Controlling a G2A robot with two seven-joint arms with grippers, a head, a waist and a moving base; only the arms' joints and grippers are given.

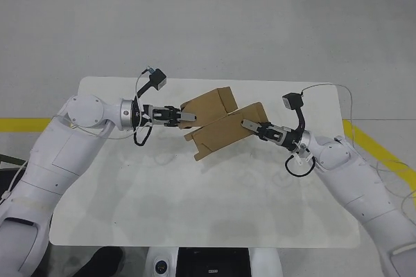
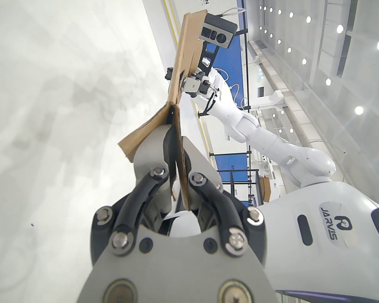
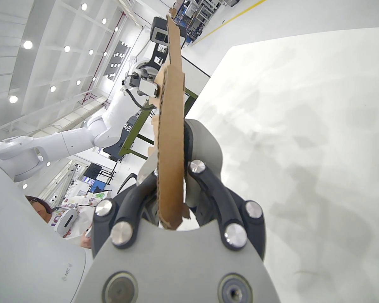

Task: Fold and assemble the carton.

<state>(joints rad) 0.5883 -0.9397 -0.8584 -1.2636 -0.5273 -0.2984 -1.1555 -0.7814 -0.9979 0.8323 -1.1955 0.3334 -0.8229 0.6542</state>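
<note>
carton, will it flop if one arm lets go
Probably fairly stiff: the carton holds shape between the left end effector and right end effector. Likely hinges at creases; one flap splays. Seems light: thin corrugated board.

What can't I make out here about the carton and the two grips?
Top view: whether the carton touches the table or hangs above it; the overhead angle hides any gap.
Left wrist view: the carton's panel faces and creases; it shows edge-on in the left end effector.
Right wrist view: one finger's contact at the right end effector; the edge-on cardboard covers it.
</note>
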